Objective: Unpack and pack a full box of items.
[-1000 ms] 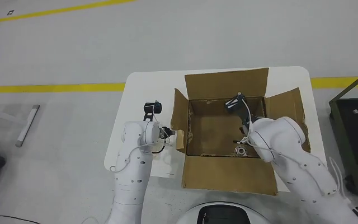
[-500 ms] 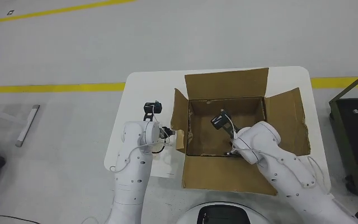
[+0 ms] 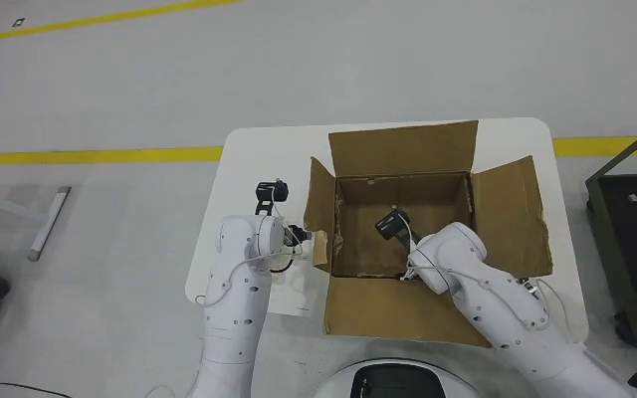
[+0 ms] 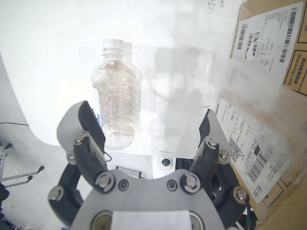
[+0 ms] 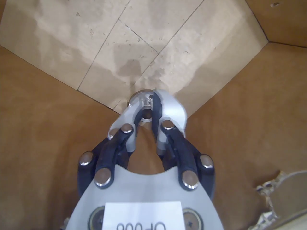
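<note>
I have the white surface (image 3: 269, 159) carrying the open cardboard box (image 3: 403, 149), its flaps spread outward. My left gripper (image 4: 147, 116) hangs over the surface just beside the box's outer wall, fingers wide apart with nothing between them. A clear bottle (image 4: 115, 92) with a white cap is on the surface below it, close to one finger and apart from the box. My right gripper (image 5: 146, 107) is down inside the box at a floor corner, fingers opening around a small metal part (image 5: 140, 100).
</note>
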